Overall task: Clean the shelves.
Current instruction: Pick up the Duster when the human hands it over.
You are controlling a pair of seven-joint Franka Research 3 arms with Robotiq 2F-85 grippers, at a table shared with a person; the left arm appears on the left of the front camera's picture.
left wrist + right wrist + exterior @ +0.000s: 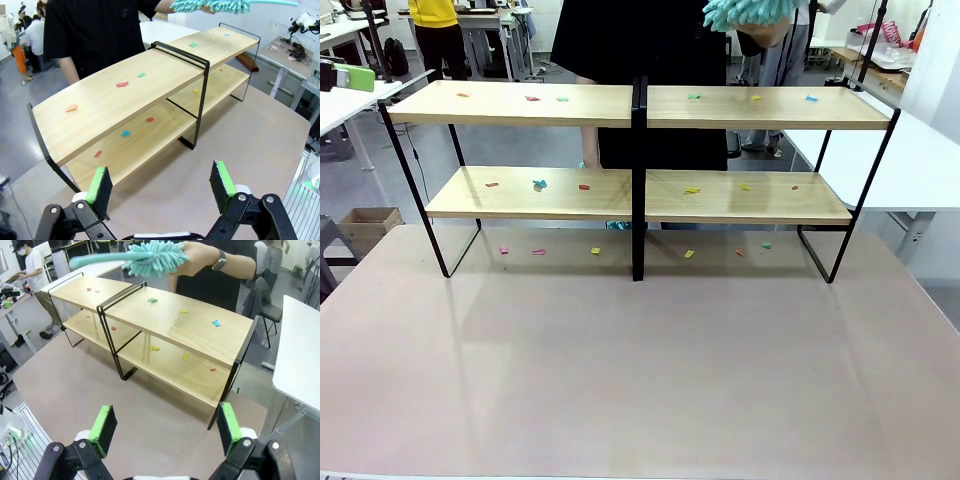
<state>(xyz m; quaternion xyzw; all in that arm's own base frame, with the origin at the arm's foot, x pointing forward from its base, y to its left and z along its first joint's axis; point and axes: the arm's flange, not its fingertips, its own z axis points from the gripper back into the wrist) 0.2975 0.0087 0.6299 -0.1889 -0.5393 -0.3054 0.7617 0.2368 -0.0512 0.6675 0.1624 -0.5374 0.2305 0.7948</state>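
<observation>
The shelves [640, 105] stand across the far half of the pinkish tabletop: two tiers of light wooden boards on a thin black frame with a central post. Small coloured scraps [532, 98] lie scattered on both boards and on the tabletop beneath. Behind the shelves a person in black holds a teal fluffy duster [150, 257] above the top board's right section; the duster [750, 12] and the duster [212, 5] show at the upper edge. My left gripper [162, 185] is open, facing the shelves [130, 95] from its left end. My right gripper [165, 425] is open, well short of the shelves [170, 322].
The pinkish tabletop [640, 370] stretches in front of the shelves. White tables [910, 160] stand to the right and back left. A cardboard box [365, 225] sits on the floor at left. Other people are farther off in the room.
</observation>
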